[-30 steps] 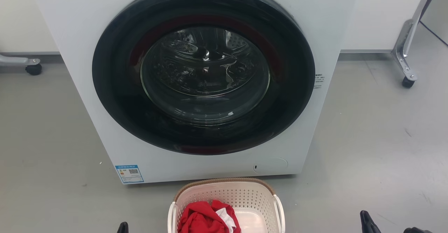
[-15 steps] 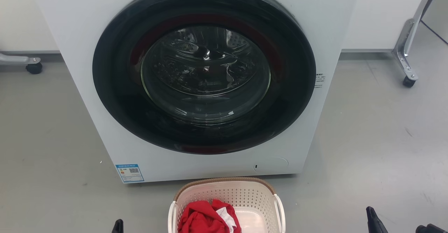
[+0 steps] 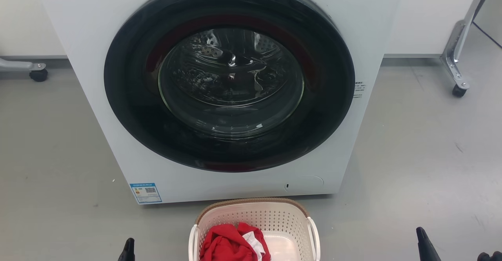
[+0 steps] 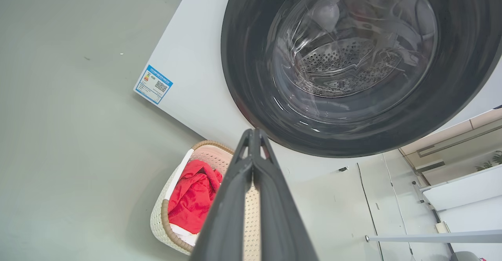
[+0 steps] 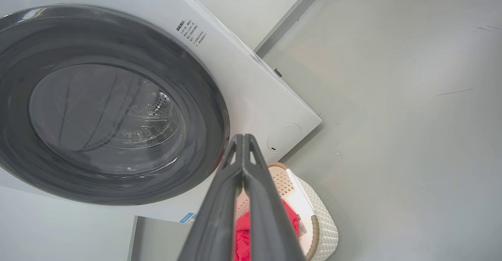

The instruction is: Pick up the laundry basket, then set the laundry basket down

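Note:
The laundry basket [image 3: 270, 218], cream with perforated walls and a brown rim, stands on the floor just in front of the washing machine, at the head view's bottom centre. A red and white cloth [image 3: 225, 245] lies in it. My left gripper [image 3: 128, 247] pokes up left of the basket, well apart from its handle. My right gripper [image 3: 423, 239] is far to the basket's right. In the left wrist view the left gripper [image 4: 253, 133] is shut and empty above the basket [image 4: 160, 218]. In the right wrist view the right gripper [image 5: 243, 137] is likewise shut and empty above the basket [image 5: 325, 229].
The white washing machine [image 3: 98, 57] with its round dark door [image 3: 129, 108] closed rises right behind the basket. Caster legs of metal frames stand at the far left [image 3: 38, 75] and far right [image 3: 458, 90]. Grey floor [image 3: 423, 155] lies open on both sides.
Both gripper tips have spread outward from the basket, the left one leftward and the right one rightward. The basket has stayed in place.

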Controlling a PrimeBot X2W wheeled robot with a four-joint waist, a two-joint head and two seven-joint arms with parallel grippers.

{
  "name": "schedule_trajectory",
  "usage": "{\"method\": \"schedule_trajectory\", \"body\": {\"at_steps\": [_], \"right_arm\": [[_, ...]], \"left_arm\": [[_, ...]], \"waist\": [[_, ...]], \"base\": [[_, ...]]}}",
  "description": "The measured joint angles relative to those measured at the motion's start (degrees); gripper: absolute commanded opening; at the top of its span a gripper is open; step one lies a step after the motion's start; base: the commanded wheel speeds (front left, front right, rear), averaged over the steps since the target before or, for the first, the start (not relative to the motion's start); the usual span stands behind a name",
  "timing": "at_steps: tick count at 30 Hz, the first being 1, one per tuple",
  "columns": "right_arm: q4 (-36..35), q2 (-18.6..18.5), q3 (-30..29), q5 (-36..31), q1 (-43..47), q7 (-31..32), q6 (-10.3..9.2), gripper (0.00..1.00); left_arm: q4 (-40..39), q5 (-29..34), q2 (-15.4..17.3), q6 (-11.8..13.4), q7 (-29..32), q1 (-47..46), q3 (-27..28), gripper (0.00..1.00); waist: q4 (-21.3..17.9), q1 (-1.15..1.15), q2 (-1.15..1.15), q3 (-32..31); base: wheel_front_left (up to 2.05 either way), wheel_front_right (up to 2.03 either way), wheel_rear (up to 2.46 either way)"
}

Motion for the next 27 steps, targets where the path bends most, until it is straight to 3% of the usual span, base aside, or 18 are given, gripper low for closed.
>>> {"method": "schedule_trajectory", "body": {"at_steps": [27], "right_arm": [[0.89, 2.97, -7.34, 19.41, -2.29, 5.06, 3.77, 0.00]], "left_arm": [[1.56, -21.12, -1.02, -3.86, 4.38, -2.90, 4.39, 0.00]], "waist": [[0.20, 0.00, 0.00, 0.33]], "base": [[0.00, 0.00, 0.00]]}}
